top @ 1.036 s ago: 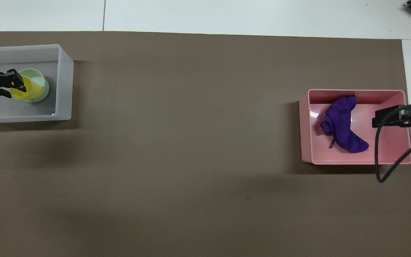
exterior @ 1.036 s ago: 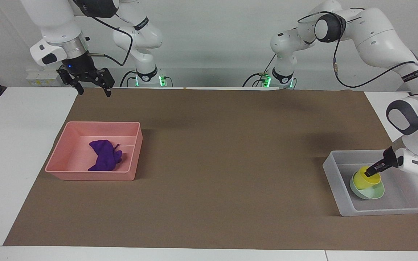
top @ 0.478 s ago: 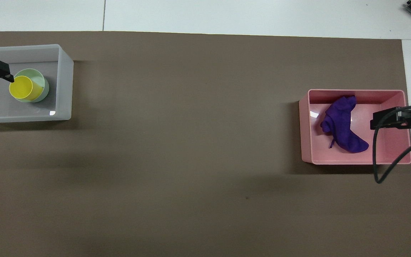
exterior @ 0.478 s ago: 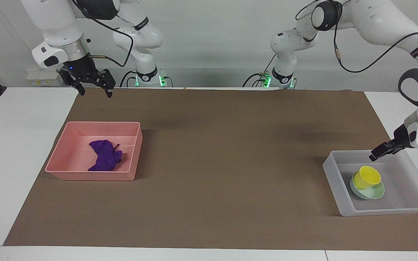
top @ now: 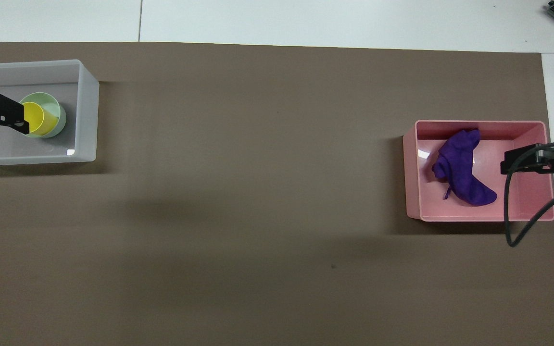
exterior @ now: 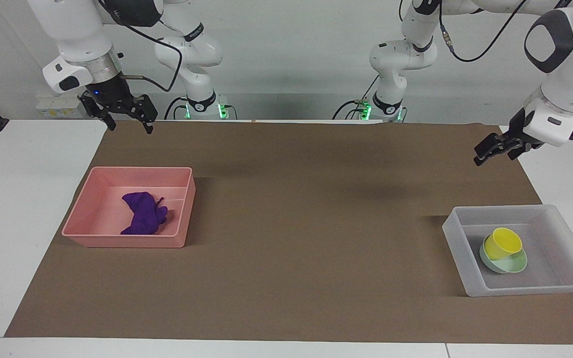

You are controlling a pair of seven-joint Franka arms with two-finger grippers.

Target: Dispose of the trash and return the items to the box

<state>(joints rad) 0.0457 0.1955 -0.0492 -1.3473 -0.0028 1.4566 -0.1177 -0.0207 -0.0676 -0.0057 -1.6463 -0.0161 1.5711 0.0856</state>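
The purple cloth wad [exterior: 142, 215] lies in the pink tray [exterior: 92, 219]; it also shows in the overhead view [top: 462, 173]. The yellow cup [exterior: 503, 242] sits tilted inside the mint-green bowl [exterior: 513, 264] in the translucent box [exterior: 458, 238]. The overhead view shows the cup [top: 46, 121], bowl [top: 58, 111] and box [top: 88, 110] too. My left gripper [exterior: 488, 151] is open and empty, raised high over the mat edge by the box; in the overhead view the left gripper [top: 7, 117] overlaps the cup. My right gripper [exterior: 128, 127] is open and empty, held up over the mat edge by the pink tray.
A brown mat [exterior: 316, 223] covers the table between the pink tray and the box. White table shows at both ends [exterior: 18, 199]. The right arm's cable [top: 510, 216] hangs over the pink tray [top: 527, 211] in the overhead view.
My left gripper let go of the yellow cup, left it in the bowl, and rose up and away from the box toward the robots. The right arm stayed nearly still.
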